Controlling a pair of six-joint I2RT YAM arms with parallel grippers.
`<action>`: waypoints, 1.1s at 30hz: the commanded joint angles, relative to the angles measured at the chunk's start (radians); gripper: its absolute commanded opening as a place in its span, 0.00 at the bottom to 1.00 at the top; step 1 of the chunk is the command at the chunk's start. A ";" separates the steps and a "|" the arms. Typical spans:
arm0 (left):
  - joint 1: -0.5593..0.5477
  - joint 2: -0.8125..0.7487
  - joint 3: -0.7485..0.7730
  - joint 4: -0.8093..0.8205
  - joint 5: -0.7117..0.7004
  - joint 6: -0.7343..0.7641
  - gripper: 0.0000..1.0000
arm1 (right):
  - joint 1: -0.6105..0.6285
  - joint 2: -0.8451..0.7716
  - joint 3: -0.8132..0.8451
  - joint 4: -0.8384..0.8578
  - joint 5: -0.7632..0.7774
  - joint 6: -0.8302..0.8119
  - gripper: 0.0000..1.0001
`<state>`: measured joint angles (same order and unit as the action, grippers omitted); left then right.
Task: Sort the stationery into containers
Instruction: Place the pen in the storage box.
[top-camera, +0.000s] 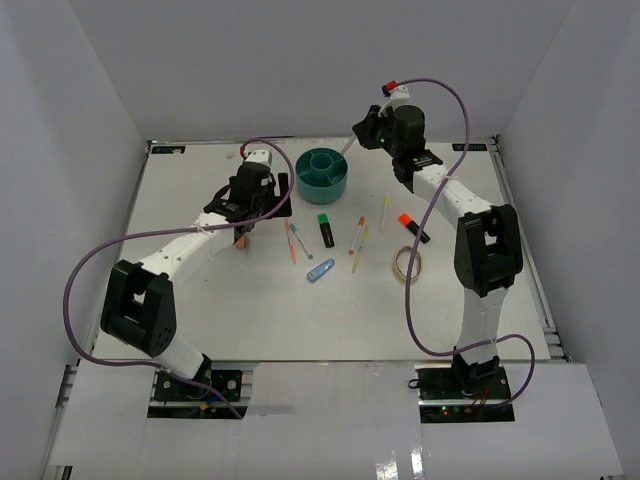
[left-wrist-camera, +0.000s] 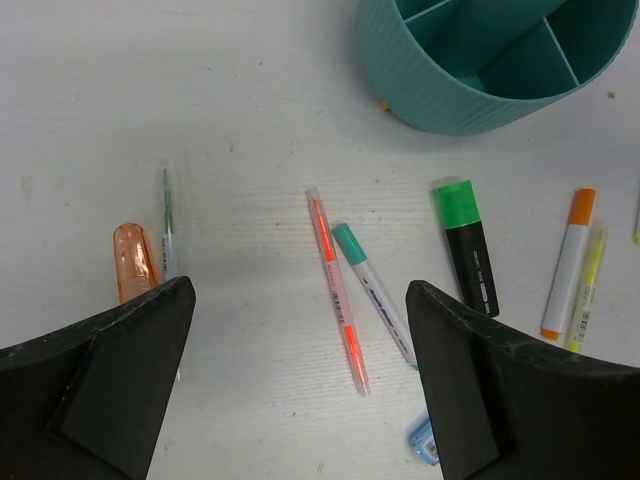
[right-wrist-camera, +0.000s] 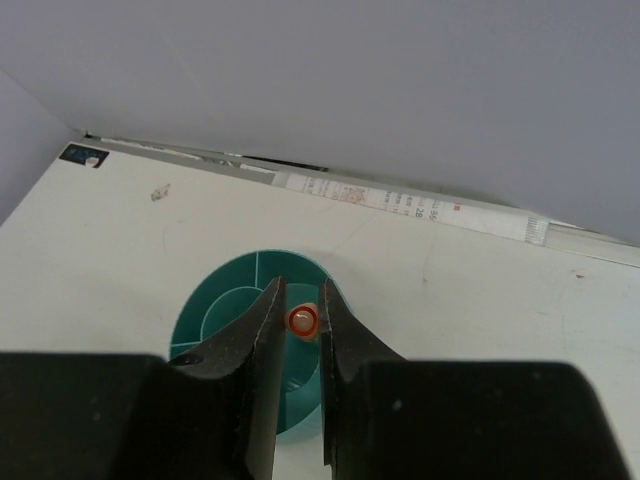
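Observation:
The teal organizer stands at the back middle of the table. My right gripper hovers over its right rim, shut on a thin pen seen end-on with an orange-red tip, above the organizer. My left gripper is open and empty, well above the table. Between its fingers lie a pink-red pen and a teal-capped pen. A salmon eraser and a thin green pen lie by its left finger. The green-capped highlighter lies to the right.
An orange-capped pen, a yellow pen and a light-blue clip lie nearby. The orange-capped highlighter, the beige tape ring and another pen lie right of centre. White walls enclose the table.

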<state>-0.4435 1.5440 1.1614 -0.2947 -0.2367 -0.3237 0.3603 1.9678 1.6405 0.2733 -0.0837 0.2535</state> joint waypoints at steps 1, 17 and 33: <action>-0.003 0.005 0.044 -0.018 0.003 -0.014 0.98 | -0.001 0.029 0.067 0.122 -0.039 -0.003 0.08; -0.003 0.014 0.052 -0.027 0.042 -0.028 0.98 | 0.006 0.224 0.163 0.155 -0.137 0.033 0.18; -0.003 0.042 0.069 -0.047 0.096 -0.064 0.98 | 0.009 0.186 0.087 0.118 -0.122 0.014 0.48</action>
<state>-0.4435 1.5974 1.1893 -0.3359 -0.1558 -0.3744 0.3649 2.2269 1.7527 0.3637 -0.2142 0.2813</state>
